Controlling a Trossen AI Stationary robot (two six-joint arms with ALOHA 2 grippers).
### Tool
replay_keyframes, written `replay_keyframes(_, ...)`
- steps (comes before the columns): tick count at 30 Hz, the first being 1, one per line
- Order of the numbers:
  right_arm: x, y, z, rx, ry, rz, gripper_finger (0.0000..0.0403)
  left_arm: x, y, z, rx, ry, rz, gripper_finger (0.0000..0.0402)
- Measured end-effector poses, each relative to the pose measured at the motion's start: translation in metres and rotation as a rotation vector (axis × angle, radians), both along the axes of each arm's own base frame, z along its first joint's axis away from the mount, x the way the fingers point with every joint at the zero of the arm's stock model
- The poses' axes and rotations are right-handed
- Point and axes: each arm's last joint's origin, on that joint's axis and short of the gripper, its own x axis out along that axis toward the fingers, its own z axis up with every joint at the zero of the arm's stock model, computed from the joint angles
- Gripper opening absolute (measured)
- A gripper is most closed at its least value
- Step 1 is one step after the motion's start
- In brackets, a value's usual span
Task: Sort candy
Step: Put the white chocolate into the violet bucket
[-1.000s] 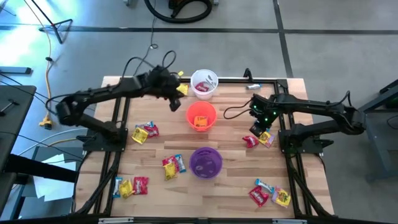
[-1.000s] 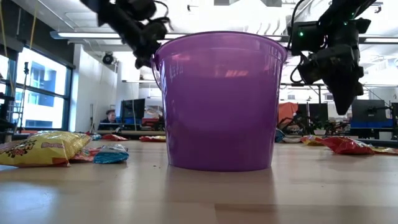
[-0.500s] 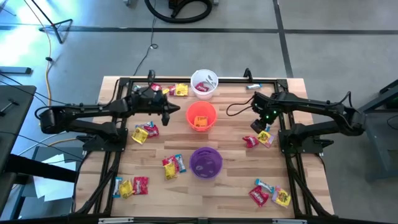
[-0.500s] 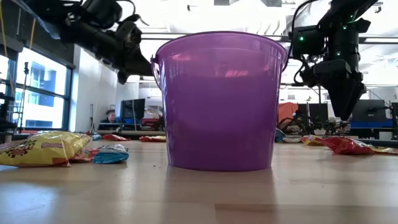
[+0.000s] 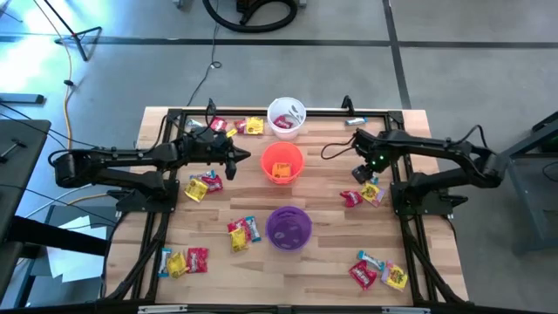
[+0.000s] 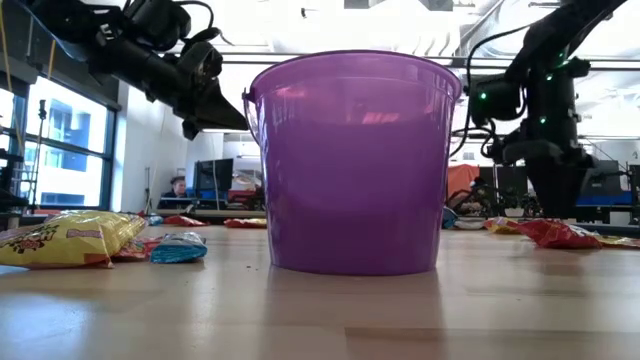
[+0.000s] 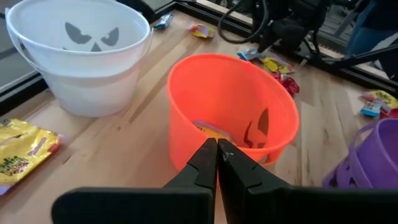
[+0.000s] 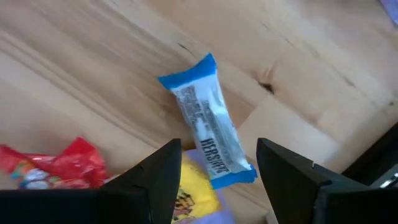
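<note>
Dark fingers of your right gripper [image 8: 217,180] stand spread and empty straight above a blue-white candy bar [image 8: 207,121], which lies on the wooden table [image 8: 93,68] beside a red sweet [image 8: 59,165] and a yellow one [image 8: 194,193]. Your left gripper [image 7: 217,155] is pinched closed on nothing, just beside the orange cup [image 7: 236,102], with the white cup [image 7: 87,56] and purple cup [image 7: 373,155] farther out.

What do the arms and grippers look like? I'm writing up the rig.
Both arms are dark, slim, jointed links. The left gripper has two black fingers tapering to points. The right gripper has broad black fingers; green lights and looping black cables sit near its wrist.
</note>
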Motion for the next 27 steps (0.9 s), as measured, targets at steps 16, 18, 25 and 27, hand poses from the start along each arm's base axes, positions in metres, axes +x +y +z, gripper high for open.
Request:
replay_keyframes(16,0.013,-0.008,-0.028,0.167,0.051,0.007,0.0116,0.000,0.000,0.000,0.005,0.003,-0.002,0.0000)
replay_keyframes(18,0.017,-0.010,-0.023,0.167,0.020,0.011,0.0077,0.000,0.000,0.000,0.004,0.004,-0.002,0.0000)
replay_keyframes(25,0.042,-0.020,0.013,0.074,-0.111,0.043,0.0011,0.000,0.000,0.000,0.016,0.005,-0.014,0.0000)
replay_keyframes(27,0.052,-0.020,0.027,0.051,-0.155,0.045,0.0020,0.000,-0.001,0.000,0.032,0.005,-0.035,0.0000)
